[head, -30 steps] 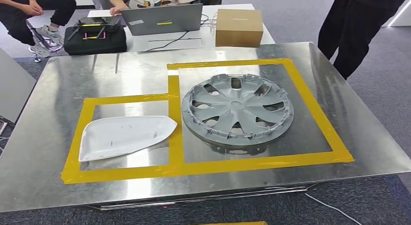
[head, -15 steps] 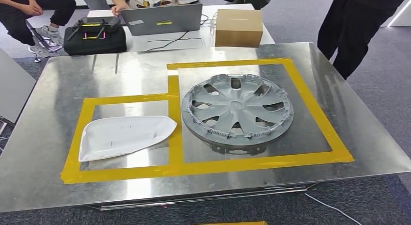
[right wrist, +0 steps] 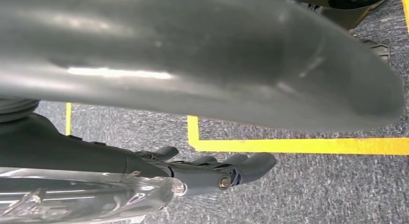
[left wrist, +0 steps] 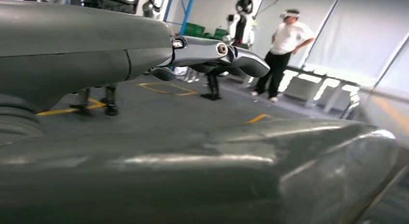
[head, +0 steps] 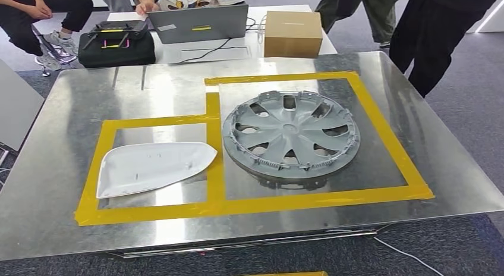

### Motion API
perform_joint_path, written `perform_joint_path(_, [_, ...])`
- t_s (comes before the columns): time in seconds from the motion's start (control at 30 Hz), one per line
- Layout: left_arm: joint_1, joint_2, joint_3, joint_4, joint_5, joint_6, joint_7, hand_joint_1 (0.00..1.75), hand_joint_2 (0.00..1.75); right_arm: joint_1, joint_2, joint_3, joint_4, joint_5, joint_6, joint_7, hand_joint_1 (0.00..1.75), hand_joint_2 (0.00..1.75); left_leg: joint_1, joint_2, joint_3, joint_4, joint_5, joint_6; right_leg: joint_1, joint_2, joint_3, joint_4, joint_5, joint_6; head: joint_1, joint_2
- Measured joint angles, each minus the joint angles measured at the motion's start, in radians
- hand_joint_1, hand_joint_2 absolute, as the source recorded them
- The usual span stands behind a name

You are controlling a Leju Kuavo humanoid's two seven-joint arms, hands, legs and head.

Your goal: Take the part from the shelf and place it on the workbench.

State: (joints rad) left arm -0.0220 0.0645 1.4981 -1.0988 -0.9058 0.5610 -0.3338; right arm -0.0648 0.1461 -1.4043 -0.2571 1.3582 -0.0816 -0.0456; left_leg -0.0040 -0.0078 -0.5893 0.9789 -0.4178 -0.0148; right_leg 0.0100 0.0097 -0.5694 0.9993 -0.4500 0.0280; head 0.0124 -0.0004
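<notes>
Two parts are lying on the steel workbench (head: 53, 169), each inside its own yellow tape frame (head: 217, 163): one white, smooth, teardrop-shaped cover (head: 151, 167) on the left and one grey spoked hubcap (head: 290, 135) on the right. The left hand (left wrist: 212, 55) and right hand (right wrist: 217, 168) are hanging with fingers extended, holding nothing.

Left hand (left wrist: 212, 55): fingers extended, holding nothing. Beyond: grey floor (left wrist: 159, 110) with yellow tape lines (left wrist: 166, 89); person in white shirt (left wrist: 284, 52) standing.
</notes>
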Motion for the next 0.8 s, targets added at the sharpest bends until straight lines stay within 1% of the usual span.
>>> perform_joint_path(0.1, [0.000,-0.017,0.004,0.082,-0.073,0.016,0.059,0.00,0.00,0.000,0.000,-0.004,0.000,-0.001,-0.001,-0.002,0.00,0.00,-0.001,0.000,0.000,0.000,0.000,0.000,-0.001,0.000,0.000,0.000,0.000,0.000,0.000,0.000])
perform_joint_path(0.2, [0.000,-0.043,0.010,0.175,-0.125,0.010,0.117,0.00,0.00,0.000,0.000,-0.006,0.000,-0.002,-0.001,-0.006,0.00,0.00,-0.001,0.000,0.000,0.000,0.000,0.001,-0.001,0.000,0.000,0.000,0.000,0.001,0.000,0.000])
perform_joint_path(0.33, [-0.001,-0.076,0.016,0.289,-0.124,-0.012,0.119,0.00,0.00,0.000,0.000,-0.007,0.000,-0.003,0.000,-0.008,0.00,0.00,-0.001,0.000,0.001,0.000,-0.001,0.002,-0.001,0.000,0.000,-0.001,0.000,0.001,0.000,0.000])
perform_joint_path(0.43, [-0.003,-0.086,0.018,0.335,-0.123,-0.020,0.116,0.00,0.00,0.000,0.000,-0.007,0.000,-0.003,0.000,-0.009,0.00,0.00,-0.001,0.000,0.001,0.000,-0.001,0.002,-0.001,0.000,0.000,-0.001,0.000,0.001,0.000,0.000])
perform_joint_path(0.5, [-0.002,-0.089,0.018,0.358,-0.127,-0.065,0.111,0.00,0.00,0.000,0.000,-0.007,0.000,-0.004,0.001,-0.009,0.00,0.00,-0.001,0.000,0.001,0.000,-0.001,0.002,-0.001,0.000,0.000,-0.001,0.000,0.001,0.000,0.000])
perform_joint_path(0.6, [0.001,-0.100,0.009,0.396,-0.168,-0.211,0.089,0.00,0.00,0.001,0.000,-0.007,0.000,-0.005,0.005,-0.009,0.00,0.00,-0.001,0.000,0.002,0.000,-0.001,0.002,-0.001,0.000,0.000,-0.001,0.000,0.001,0.000,0.000])
perform_joint_path(0.67, [0.002,-0.115,-0.003,0.434,-0.203,-0.282,0.073,0.00,0.00,0.002,0.000,-0.007,0.000,-0.005,0.007,-0.014,0.00,0.00,-0.001,0.000,0.002,0.000,-0.002,0.003,-0.001,0.000,0.000,-0.001,0.000,0.001,0.000,0.000])
perform_joint_path(0.8, [0.000,-0.141,-0.035,0.530,-0.273,-0.321,0.070,0.00,0.00,0.003,0.000,-0.007,0.000,-0.007,0.008,-0.028,0.00,0.00,-0.002,0.000,0.002,0.000,-0.002,0.003,-0.002,0.000,0.000,-0.002,0.000,0.002,0.000,0.000])
